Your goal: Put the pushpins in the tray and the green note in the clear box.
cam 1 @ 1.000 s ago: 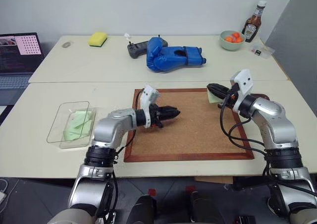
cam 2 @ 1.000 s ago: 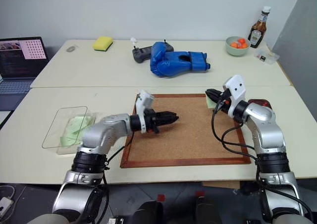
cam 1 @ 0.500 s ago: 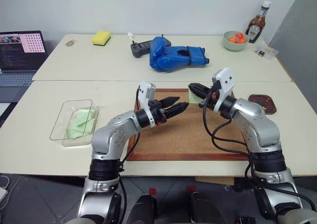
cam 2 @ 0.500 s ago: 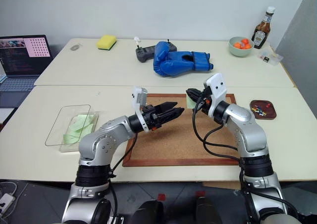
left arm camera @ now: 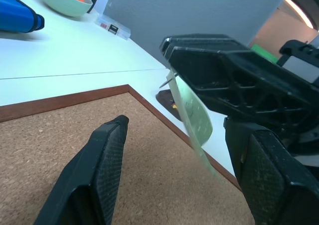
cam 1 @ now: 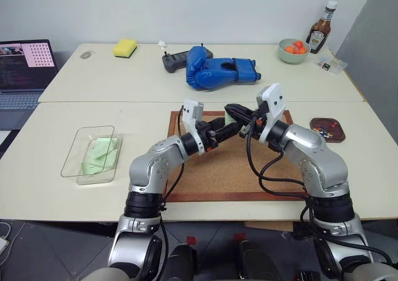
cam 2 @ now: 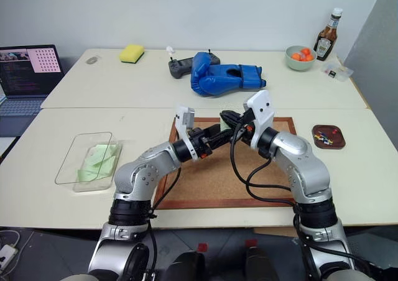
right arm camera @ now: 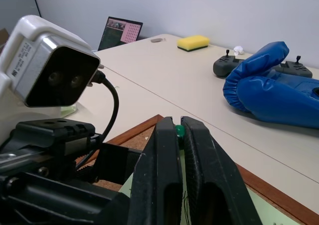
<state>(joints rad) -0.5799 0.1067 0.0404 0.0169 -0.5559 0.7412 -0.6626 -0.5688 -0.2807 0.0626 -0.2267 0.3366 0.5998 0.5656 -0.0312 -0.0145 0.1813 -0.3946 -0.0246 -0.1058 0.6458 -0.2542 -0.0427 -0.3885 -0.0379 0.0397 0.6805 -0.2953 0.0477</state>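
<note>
Pale counter [cam 1: 93, 113] carries a corkboard [cam 1: 242, 169], above which the green note [left arm camera: 192, 113] hangs, pinched in the right tool [cam 1: 231, 112] whose fingers are pressed together; a green pushpin [right arm camera: 179, 131] shows half hidden between them. Left tool [left arm camera: 179, 180] stands spread on either side of the note. Clear box [cam 1: 81, 145] sits well left, tray [cam 1: 318, 132] right, its pins hard to make out.

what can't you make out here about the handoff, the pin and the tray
- Head views: the green note is mostly hidden behind the two end effectors meeting over the corkboard.
- Right wrist view: the green pushpin head sits between the right end effector fingers; its point is hidden.
- Head views: pushpins in the tray are too small to count.
</note>
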